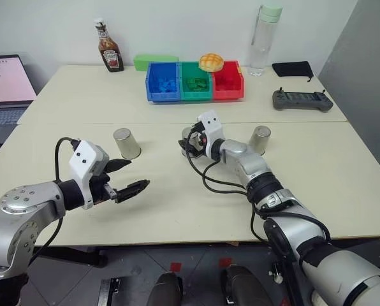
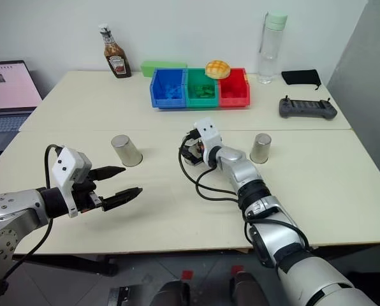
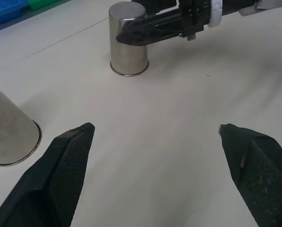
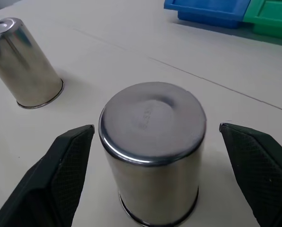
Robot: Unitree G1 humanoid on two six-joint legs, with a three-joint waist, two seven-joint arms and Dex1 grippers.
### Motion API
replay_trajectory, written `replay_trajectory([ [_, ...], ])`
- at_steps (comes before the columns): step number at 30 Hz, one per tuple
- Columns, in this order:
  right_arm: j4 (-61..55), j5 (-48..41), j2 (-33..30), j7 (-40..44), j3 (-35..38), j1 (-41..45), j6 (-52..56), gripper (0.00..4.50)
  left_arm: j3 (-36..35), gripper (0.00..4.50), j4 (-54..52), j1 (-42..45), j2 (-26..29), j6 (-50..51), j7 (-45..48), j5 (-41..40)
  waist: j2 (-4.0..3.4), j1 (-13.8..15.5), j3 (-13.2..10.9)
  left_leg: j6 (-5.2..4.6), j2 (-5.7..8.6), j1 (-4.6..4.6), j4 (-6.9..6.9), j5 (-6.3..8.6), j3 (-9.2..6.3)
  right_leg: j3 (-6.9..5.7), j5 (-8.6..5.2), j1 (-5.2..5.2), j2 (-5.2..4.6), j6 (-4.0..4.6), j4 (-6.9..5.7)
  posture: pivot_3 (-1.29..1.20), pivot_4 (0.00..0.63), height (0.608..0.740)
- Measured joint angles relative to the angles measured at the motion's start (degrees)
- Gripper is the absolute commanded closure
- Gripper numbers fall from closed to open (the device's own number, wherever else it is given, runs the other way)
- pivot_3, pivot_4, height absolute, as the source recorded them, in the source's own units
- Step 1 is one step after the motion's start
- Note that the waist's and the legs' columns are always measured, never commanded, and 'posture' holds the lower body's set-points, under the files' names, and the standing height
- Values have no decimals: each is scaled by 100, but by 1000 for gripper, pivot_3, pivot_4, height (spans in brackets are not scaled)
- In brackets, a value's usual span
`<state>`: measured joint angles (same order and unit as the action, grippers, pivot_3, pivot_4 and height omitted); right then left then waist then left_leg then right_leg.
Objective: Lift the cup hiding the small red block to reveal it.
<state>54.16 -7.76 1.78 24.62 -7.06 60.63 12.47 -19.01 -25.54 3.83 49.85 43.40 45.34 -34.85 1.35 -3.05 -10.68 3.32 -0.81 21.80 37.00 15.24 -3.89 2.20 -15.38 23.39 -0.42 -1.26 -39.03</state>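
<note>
The right tool (image 4: 155,142), fingers spread, brackets and partly hides the middle cup (image 4: 153,151) on the cream tabletop (image 1: 177,204); the left tool (image 1: 129,178) hangs released.

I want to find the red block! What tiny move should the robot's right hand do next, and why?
Probably close the right gripper on the middle cup. Its fingers stand open on either side of that upside-down cup, not touching it yet, so squeezing should come before lifting. The left gripper hangs open, away from the cups.
</note>
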Motion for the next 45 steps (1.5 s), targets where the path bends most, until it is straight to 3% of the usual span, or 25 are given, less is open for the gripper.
replay_trajectory([
  [3,404,3,71,30,123,121,-200,0,-1,32,0,0,0,0,-31,5,-1,-6,-1,0,0,1,0,0,0,0,0,1,0,0,0,0,150,740],
  [7,710,43,128,36,196,238,-436,1037,-1,0,1,0,1,-1,-82,17,-1,-13,-1,0,-1,0,-1,0,-2,-1,0,1,0,1,-1,0,150,740],
  [10,795,93,173,46,257,240,-532,1624,-1,0,3,0,1,-3,-92,23,-2,-14,-1,0,-1,0,0,0,-2,0,1,1,0,1,-2,0,150,740],
  [12,799,99,175,103,301,291,-569,1791,-1,0,6,0,2,-8,-93,28,-2,-21,-1,0,-1,-1,0,0,-1,0,1,1,0,1,-2,0,150,740],
  [18,591,59,202,291,463,289,-595,1806,3,0,27,4,1,-17,-96,101,-4,-22,-3,0,-1,3,-2,0,-4,-1,1,4,0,2,-2,0,150,740],
  [25,-1016,17,-134,277,531,123,-588,1806,106,0,61,91,-4,-37,-100,120,-4,-9,-2,0,0,8,-2,0,-11,0,1,5,-3,2,-1,0,150,740],
  [33,-2458,448,-904,-56,314,-1077,844,1807,174,0,80,163,-13,-46,-97,121,-4,6,-2,0,2,10,-1,0,-8,4,1,6,-6,2,-3,0,150,740],
  [42,-2784,442,-886,-126,282,-1348,1360,1807,271,0,184,325,-13,-135,-93,144,-4,-44,-2,0,-2,8,-2,0,2,3,1,11,3,2,-5,0,150,740],
  [43,-2740,447,-870,-147,278,-1346,1341,1106,292,0,192,325,-13,-136,-94,147,-4,-40,-2,0,-1,8,-2,0,2,4,1,11,2,2,-4,0,150,740],
  [45,-2494,474,-833,-221,269,-1308,1251,693,316,0,205,325,-13,-136,-94,151,-4,-31,-3,0,0,9,-2,0,5,4,1,11,0,2,-3,0,150,740],
])
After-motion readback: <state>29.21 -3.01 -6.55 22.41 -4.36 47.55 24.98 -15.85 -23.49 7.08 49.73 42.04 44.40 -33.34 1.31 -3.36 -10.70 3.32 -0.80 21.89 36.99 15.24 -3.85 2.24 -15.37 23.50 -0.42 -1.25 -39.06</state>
